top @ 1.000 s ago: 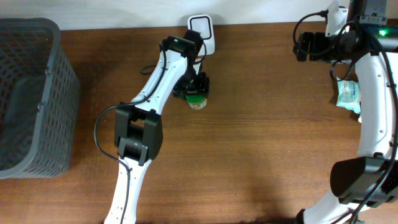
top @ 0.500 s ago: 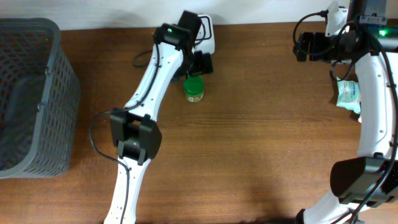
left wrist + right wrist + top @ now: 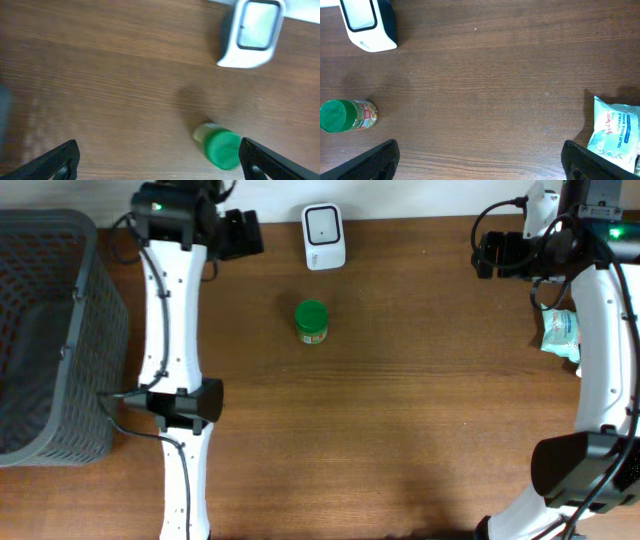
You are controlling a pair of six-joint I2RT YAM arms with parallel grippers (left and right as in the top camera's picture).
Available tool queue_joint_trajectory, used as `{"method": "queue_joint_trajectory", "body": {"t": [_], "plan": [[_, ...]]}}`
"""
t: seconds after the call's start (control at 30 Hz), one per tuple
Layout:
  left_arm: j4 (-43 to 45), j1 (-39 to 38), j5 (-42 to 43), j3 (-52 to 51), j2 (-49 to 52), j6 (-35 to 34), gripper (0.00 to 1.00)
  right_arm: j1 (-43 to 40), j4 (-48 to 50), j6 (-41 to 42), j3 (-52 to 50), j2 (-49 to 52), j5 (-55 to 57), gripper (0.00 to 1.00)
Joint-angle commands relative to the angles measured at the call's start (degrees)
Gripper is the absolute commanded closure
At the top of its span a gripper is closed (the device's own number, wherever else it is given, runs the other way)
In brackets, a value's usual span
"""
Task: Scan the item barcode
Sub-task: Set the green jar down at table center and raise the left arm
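Your left gripper point(image 3: 160, 162), spread wide and empty, has the green-lidded jar point(image 3: 222, 147) off to its right, way nearer than the wide-open right gripper point(image 3: 480, 162).

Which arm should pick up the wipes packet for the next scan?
Right. The right gripper hangs open close to the wipes packet on the right side; the left gripper is far across from it, by the basket.

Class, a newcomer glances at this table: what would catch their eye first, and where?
The green-lidded jar sits alone mid-table, just in front of the white barcode scanner at the far edge. A grey mesh basket fills the left side; a wipes packet lies at the right.
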Motion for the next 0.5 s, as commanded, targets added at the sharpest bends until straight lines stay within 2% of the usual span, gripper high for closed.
{"method": "queue_joint_trajectory", "body": {"t": [0.0,0.47], "plan": [[-0.20,4.31,-2.21,-0.72,-0.42,3.96,0.01,0.26,-0.04,0.28,0.02,0.20,-0.48,0.01],[-0.20,6.16,-2.23,-1.70,-0.37,3.93,0.01,0.26,0.46,0.31,0.02,0.20,-3.32,0.01]]}}
